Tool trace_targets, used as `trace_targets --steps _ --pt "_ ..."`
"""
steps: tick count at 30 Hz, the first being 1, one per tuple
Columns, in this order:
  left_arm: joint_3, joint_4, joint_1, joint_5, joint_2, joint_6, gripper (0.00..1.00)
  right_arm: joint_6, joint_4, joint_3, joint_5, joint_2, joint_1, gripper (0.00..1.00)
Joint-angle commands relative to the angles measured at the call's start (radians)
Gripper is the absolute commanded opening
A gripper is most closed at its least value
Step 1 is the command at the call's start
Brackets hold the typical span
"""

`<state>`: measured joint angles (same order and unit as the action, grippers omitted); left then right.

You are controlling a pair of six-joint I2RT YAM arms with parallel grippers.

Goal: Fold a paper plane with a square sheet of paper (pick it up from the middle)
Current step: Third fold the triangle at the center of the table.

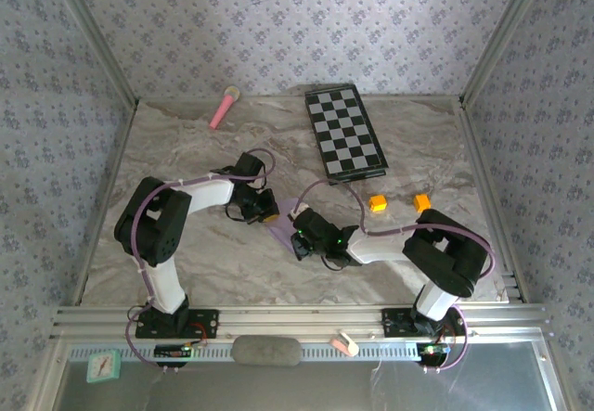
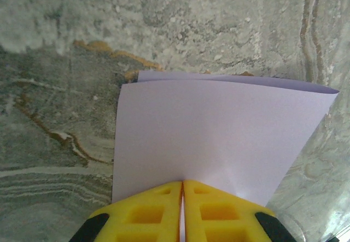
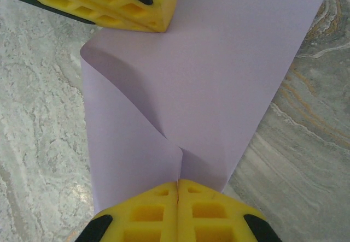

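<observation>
The square sheet of paper (image 1: 284, 218) is pale lilac and lies mid-table between my two grippers, partly folded over itself. In the left wrist view the paper (image 2: 219, 133) shows two layers, its near edge running into my left gripper (image 2: 182, 183), whose yellow jaws are nearly shut on it. In the right wrist view my right gripper (image 3: 178, 182) is shut on a raised crease of the paper (image 3: 219, 83), which curls up on the left. The left gripper's fingers (image 3: 109, 4) are at the paper's left edge there. From above, the left gripper (image 1: 266, 214) and right gripper (image 1: 299, 235) almost face each other.
A black-and-white checkered board (image 1: 345, 133) lies at the back right. A pink stick (image 1: 224, 108) rests at the back wall. Two orange cubes (image 1: 377, 203) (image 1: 422, 202) sit right of the paper. Metal frame rails border the marble table (image 1: 186, 151).
</observation>
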<state>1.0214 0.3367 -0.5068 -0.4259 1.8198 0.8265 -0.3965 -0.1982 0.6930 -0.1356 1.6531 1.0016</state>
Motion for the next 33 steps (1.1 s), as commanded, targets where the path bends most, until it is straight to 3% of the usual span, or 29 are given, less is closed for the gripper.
trace_targets --steps 1,24,33 --pt "0.014 0.040 -0.006 0.013 0.024 -0.017 0.11 -0.008 0.025 0.026 -0.022 0.014 -0.004 0.00" --pt "0.032 0.064 -0.007 0.013 0.030 -0.033 0.08 -0.011 0.067 0.048 -0.042 0.033 -0.009 0.00" --pt "0.047 0.047 -0.001 0.036 -0.112 0.005 0.13 -0.017 0.092 0.058 -0.037 0.048 -0.011 0.00"
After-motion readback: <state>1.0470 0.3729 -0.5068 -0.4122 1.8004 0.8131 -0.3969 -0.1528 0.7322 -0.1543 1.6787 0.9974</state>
